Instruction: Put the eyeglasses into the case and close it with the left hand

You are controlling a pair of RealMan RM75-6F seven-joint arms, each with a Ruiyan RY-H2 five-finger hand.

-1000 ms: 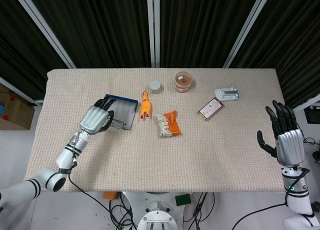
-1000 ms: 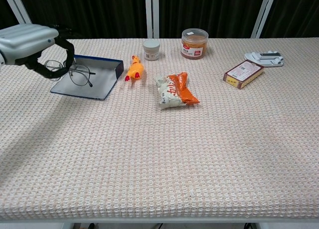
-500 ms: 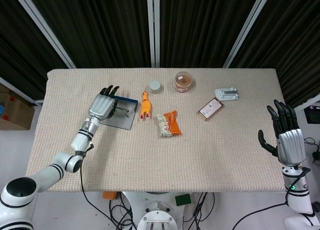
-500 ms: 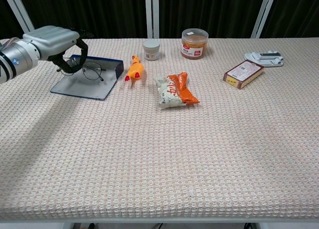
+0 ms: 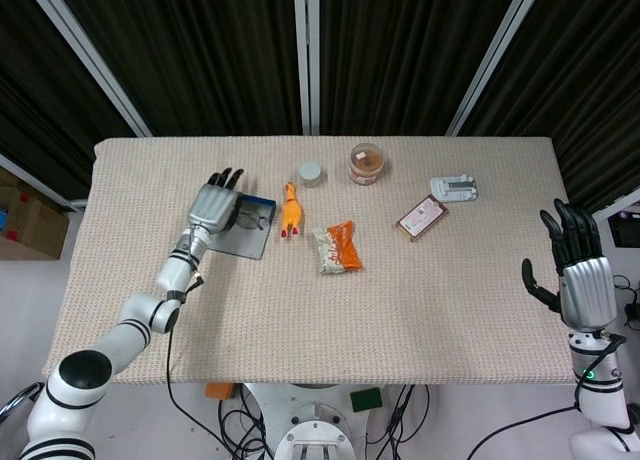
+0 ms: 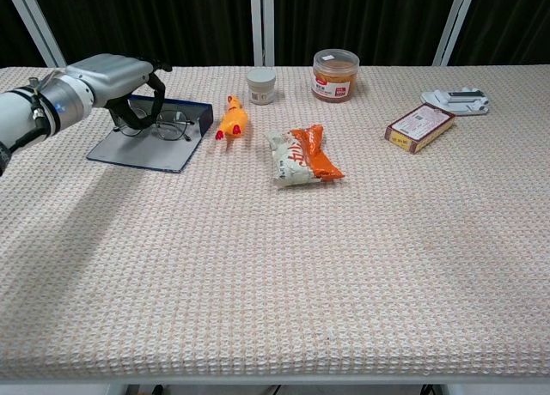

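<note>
I work at a table (image 6: 258, 275) covered in a beige woven cloth, with black curtains (image 5: 400, 50) behind it. My left hand (image 6: 116, 73) holds the eyeglasses (image 6: 172, 124) over the open blue case (image 6: 146, 150), fingers curled on the frame. My right hand (image 5: 583, 280) hangs off the table's right edge, fingers spread, holding nothing. On the cloth I count one rubber chicken (image 6: 230, 118), one snack packet (image 6: 302, 156), one small white jar (image 6: 261, 85), one orange tub (image 6: 336, 74), one brown box (image 6: 419, 126) and one white holder (image 6: 456, 99).
</note>
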